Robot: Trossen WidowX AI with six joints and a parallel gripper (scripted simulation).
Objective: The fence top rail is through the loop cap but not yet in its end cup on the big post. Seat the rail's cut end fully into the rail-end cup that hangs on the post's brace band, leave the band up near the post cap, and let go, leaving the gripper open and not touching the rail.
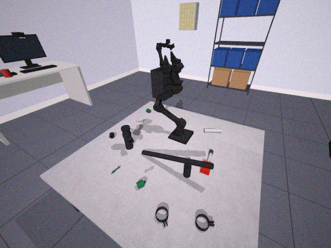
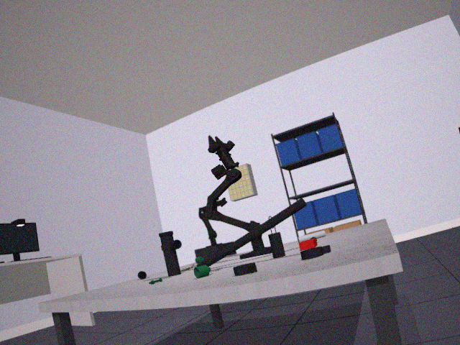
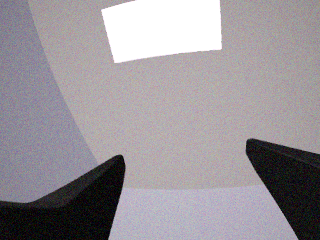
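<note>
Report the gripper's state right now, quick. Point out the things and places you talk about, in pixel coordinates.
Gripper [image 1: 168, 56] [image 2: 213, 138] [image 3: 186, 154]: open, nothing between the fingers, raised well clear of the rail [image 1: 176, 158] [image 2: 277, 219].

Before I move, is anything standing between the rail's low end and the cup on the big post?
Nothing visible stands between the rail's low end and the cup on the big post; only tabletop and shadows show there from above. The green parts lie off to the side.

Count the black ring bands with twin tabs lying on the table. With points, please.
2. One ring band [image 1: 156, 214] lies near the top view's bottom edge, left of the other [image 1: 196, 223], both on the near side of the green bottle [image 1: 140, 183].
</note>
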